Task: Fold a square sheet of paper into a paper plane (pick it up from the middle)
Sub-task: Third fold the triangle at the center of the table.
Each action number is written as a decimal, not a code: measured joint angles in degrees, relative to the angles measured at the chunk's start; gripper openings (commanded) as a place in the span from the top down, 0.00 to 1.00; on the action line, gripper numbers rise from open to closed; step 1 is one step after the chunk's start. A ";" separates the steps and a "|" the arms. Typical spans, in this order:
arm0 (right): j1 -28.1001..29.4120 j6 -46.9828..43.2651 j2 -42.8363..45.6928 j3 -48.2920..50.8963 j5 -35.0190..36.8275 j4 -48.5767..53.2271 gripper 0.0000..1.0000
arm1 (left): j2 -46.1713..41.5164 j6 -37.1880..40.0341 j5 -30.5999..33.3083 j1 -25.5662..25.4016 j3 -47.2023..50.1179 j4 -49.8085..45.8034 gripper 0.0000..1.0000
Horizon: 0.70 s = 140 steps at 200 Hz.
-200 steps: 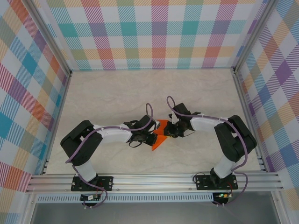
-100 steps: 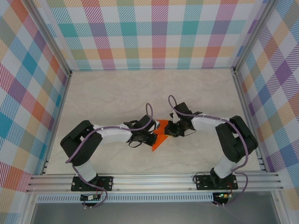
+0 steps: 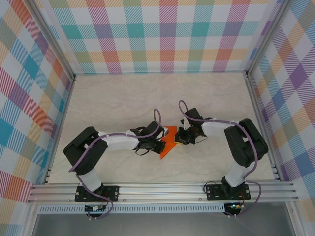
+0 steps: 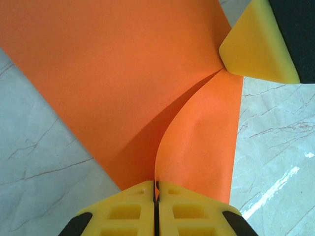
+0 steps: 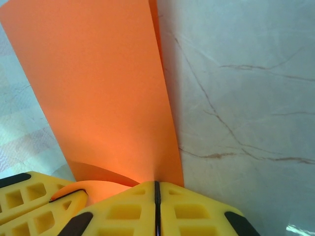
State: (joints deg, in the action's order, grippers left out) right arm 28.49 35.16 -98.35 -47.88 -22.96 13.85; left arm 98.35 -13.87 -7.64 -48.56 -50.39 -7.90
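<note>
The square sheet of paper (image 3: 169,146) is bright orange and folded into a pointed shape, the paper plane, on the marble table between my two grippers. My left gripper (image 3: 160,143) is shut on the edge of a raised flap (image 4: 197,142), which curves up into the seam of its jaws (image 4: 157,186). From the opposite side my right gripper (image 3: 180,139) is shut on the paper's other edge (image 5: 113,98), with the sheet rising into its closed jaws (image 5: 157,186). A yellow right fingertip (image 4: 256,44) touches the fold. The left fingers (image 5: 34,196) show beside the right jaws.
The pale marble table (image 3: 123,103) stretches around the paper. Plaid walls (image 3: 162,34) with metal posts close the back and sides. An aluminium rail (image 3: 162,189) carries both arm bases at the near edge.
The right gripper has closed a little tighter on the paper and shifted slightly away from the left gripper. The left arm and its grip have stayed put.
</note>
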 measured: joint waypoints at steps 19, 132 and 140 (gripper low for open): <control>0.04 0.02 1.40 0.59 0.55 0.39 0.90 | -0.04 0.00 0.02 0.00 0.00 -0.04 0.92; 9.07 11.02 4.42 8.39 -3.21 -14.45 1.00 | -0.39 0.00 0.00 0.00 0.46 0.11 0.92; 9.31 11.39 3.85 8.52 -3.15 -15.08 1.00 | -0.39 0.00 0.00 0.00 0.46 0.11 0.92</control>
State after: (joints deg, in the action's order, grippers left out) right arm 37.80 46.54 -94.50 -39.35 -26.11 -1.23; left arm 97.95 -13.87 -7.64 -48.56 -49.93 -7.79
